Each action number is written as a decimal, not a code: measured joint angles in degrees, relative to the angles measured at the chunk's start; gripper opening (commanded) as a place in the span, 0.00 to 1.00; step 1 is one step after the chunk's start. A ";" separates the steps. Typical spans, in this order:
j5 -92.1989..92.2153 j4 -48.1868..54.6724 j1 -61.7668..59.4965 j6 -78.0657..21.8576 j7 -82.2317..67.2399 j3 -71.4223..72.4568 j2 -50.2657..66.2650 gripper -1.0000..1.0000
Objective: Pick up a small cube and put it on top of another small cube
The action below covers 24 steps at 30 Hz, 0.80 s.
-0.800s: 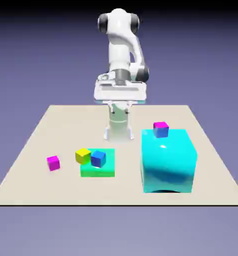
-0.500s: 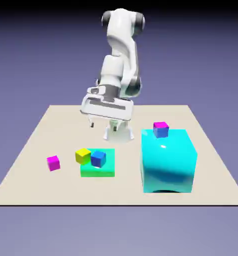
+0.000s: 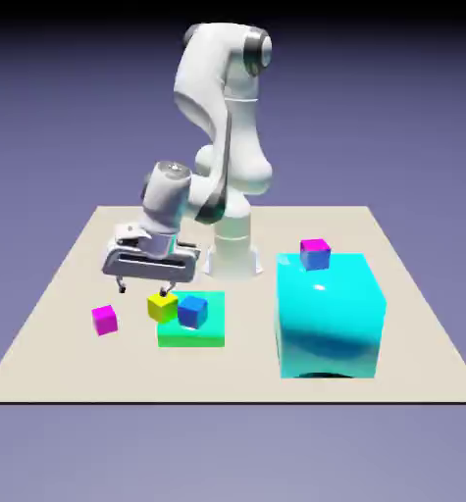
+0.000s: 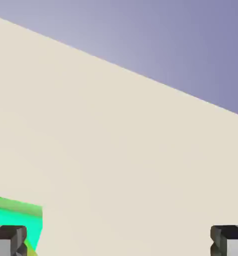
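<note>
One small magenta cube point(image 3: 104, 319) sits near the table's point(image 3: 70, 265) left edge, likely light and rigid, best pinched across opposite flat sides. Rightward, the gripper point(image 3: 145, 288) hovers, jaws apart, beside the yellow cube point(image 3: 162, 306).

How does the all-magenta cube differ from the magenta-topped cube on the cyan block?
The magenta cube is one colour and sits on the table; the magenta-topped cube has blue sides and sits raised on the cyan block. Both look about equally small and untouched.
</note>
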 measured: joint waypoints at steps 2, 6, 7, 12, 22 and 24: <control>-2.40 1.04 -4.25 -1.94 -1.41 1.99 2.50 0.50; -7.20 3.13 -12.14 -5.83 -4.22 5.98 7.48 0.50; -8.40 3.65 -14.13 -6.81 -4.92 6.98 8.73 0.50; -14.41 6.26 -24.51 -11.67 -8.43 11.97 14.96 0.50; -31.00 10.45 -28.43 -12.03 -2.75 7.95 29.22 0.50; -31.88 10.61 -28.20 -11.82 -2.18 7.42 29.92 0.00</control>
